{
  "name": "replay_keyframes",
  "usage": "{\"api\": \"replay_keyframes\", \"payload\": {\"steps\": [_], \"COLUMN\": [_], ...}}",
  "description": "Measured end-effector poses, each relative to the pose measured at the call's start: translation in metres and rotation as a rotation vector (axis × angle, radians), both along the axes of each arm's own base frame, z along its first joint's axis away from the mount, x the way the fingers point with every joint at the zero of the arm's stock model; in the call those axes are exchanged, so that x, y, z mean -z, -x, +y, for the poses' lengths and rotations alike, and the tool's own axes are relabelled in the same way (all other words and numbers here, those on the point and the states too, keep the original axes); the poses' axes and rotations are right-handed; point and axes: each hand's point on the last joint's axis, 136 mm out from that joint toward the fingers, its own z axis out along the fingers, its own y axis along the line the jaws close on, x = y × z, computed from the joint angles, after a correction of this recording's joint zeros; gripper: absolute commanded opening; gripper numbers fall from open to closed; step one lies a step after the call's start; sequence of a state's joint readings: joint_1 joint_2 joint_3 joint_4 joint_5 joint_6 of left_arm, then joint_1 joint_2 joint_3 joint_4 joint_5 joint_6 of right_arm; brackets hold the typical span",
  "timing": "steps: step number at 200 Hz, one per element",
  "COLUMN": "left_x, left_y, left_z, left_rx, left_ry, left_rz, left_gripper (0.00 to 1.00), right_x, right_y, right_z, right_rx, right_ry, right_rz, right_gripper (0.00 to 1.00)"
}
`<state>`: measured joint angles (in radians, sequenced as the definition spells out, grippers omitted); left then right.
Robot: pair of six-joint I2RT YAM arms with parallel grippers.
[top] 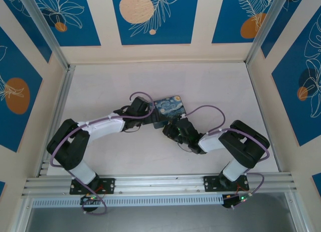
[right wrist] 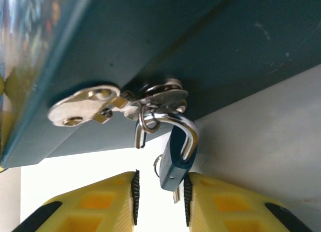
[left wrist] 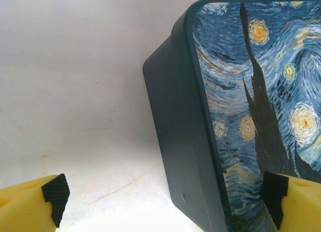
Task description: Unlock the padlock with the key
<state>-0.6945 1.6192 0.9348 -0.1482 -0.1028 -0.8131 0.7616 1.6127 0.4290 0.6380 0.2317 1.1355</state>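
Note:
The small blue-tinted padlock [right wrist: 175, 159] hangs from the silver hasp [right wrist: 95, 105] on the dark box [right wrist: 150, 36]. One leg of its shackle [right wrist: 186, 129] stands free of the body. The grey key [right wrist: 176, 194] pokes out under the padlock body, with a thin ring beside it. My right gripper [right wrist: 160, 197] is open just below; the padlock body leans on the right pad [right wrist: 186, 197] and the left pad stands apart. My left gripper [left wrist: 163, 194] is wide open astride the box's side wall [left wrist: 180, 131], its left pad well off the wall. From above, both grippers meet at the box [top: 168, 107].
The box with the starry-night lid [left wrist: 266, 91] sits mid-table on the white surface [top: 165, 81]. Patterned walls and an aluminium frame [top: 55, 116] enclose the table. Both arms angle inward from the near rail [top: 160, 184].

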Motion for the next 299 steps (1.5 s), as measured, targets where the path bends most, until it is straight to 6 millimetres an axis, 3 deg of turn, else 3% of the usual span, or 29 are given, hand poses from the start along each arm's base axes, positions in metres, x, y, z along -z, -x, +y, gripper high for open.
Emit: {"api": "replay_keyframes", "payload": {"steps": [112,192,269,299], "left_x": [0.0,0.001,0.003,0.003], "left_y": [-0.001,-0.001,-0.001,-0.001], "left_z": [-0.001,-0.001,-0.004,-0.004], "left_rx": [-0.015,-0.024,-0.035,-0.039], "left_ry": [0.017,0.027,0.048,0.053], "left_rz": [-0.002,-0.001,0.01,0.013], "left_gripper": [1.0,1.0,1.0,1.0], "right_x": [0.002,0.001,-0.001,-0.007], "right_y": [-0.009,-0.005,-0.023,-0.02], "right_z": [-0.017,-0.029,-0.049,-0.044], "right_rx": [0.141,0.165,0.254,0.205], "right_ry": [0.022,0.028,-0.001,0.002], "right_rz": [0.019,0.017,0.032,0.013], "right_gripper": [0.0,0.0,0.0,0.26]}}
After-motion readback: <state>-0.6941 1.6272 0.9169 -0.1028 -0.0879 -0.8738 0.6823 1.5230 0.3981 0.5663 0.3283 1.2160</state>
